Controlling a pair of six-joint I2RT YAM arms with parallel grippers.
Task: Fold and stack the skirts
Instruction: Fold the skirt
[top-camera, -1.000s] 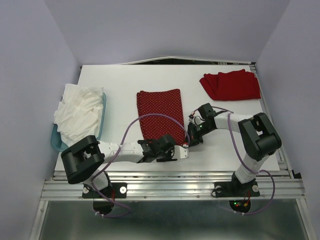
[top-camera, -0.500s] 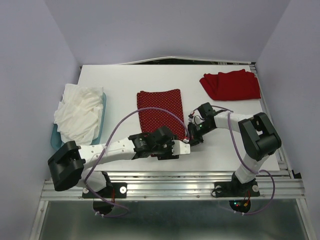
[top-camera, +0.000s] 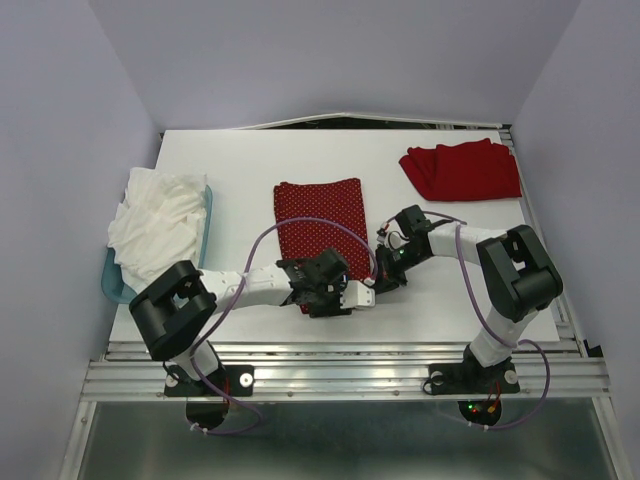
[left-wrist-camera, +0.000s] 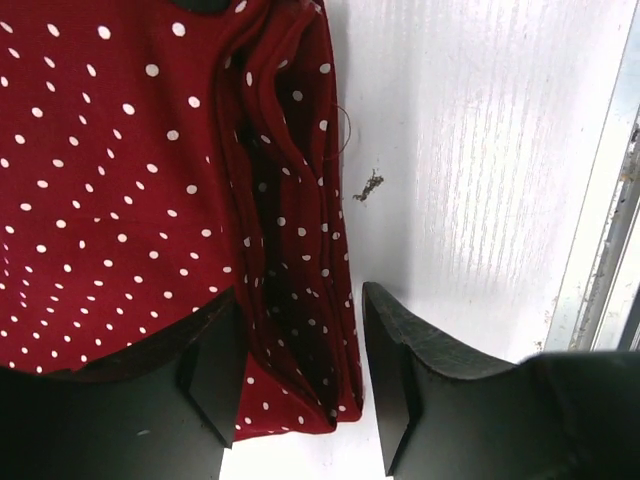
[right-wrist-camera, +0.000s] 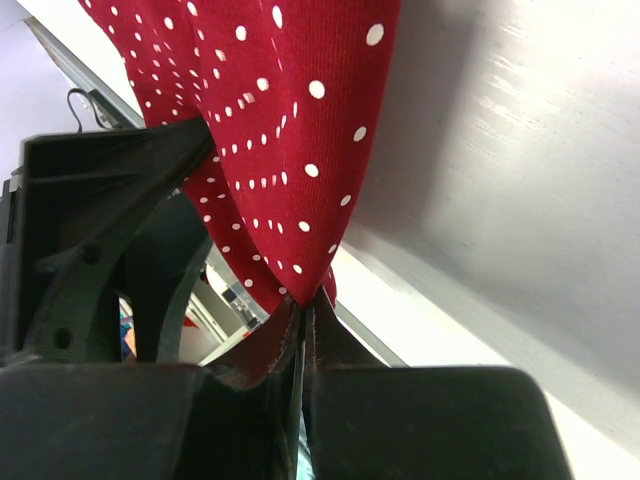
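My left gripper (left-wrist-camera: 300, 372) stands partly open at the near left corner of the polka-dot skirt (top-camera: 318, 215). One finger (left-wrist-camera: 212, 375) rests over the dotted cloth and the other finger (left-wrist-camera: 395, 385) is on the bare bench (top-camera: 240, 160), just beside the cloth's bunched, folded edge, which lies between them unpressed. My right gripper (right-wrist-camera: 303, 325) is closed tight on a corner of the same skirt, and the cloth hangs up and away from the pinch, clear of the bench surface behind it. From above, the two grippers sit close together at the skirt's near edge, and the skirt runs away from them as a long folded strip in the middle of the bench. The plain red skirt (top-camera: 465, 170) lies folded at the far right corner, well apart. On the left, a blue basin (top-camera: 206, 240) holds a heap of white cloths (top-camera: 160, 225).
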